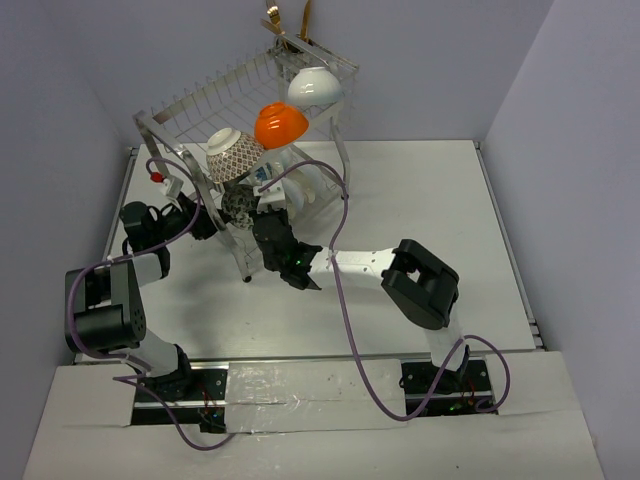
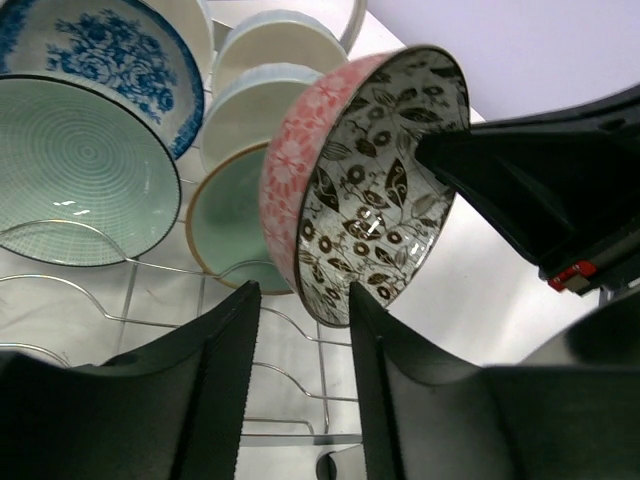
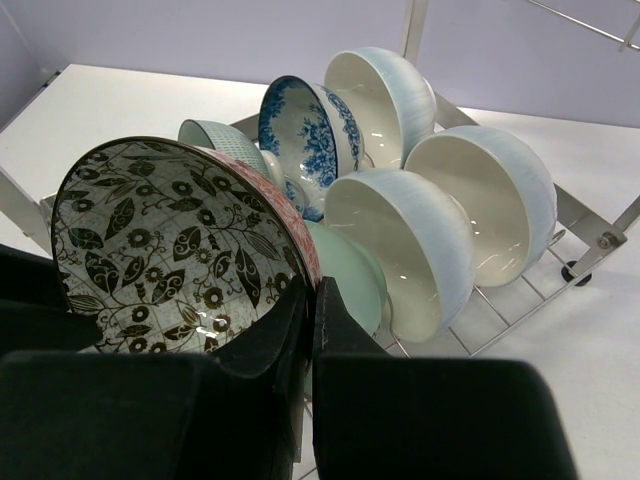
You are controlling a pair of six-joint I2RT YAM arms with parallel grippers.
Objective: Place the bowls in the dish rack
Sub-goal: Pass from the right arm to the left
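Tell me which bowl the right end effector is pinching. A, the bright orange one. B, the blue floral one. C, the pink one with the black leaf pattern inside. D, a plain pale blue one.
C: in the right wrist view the right end effector is shut on the rim of the pink bowl with the leaf pattern inside, while the orange bowl sits up on the dish rack.

The left arm [image 1: 105,310] and right arm [image 1: 362,262] share black joint housings and white link tubes. Purple cables [image 1: 344,290] loop along each from black bases [image 1: 445,385]. A green light [image 1: 297,265] glows on the right wrist. The left gripper [image 2: 300,292] has matte black fingers [image 2: 225,400] with serrated inner edges.
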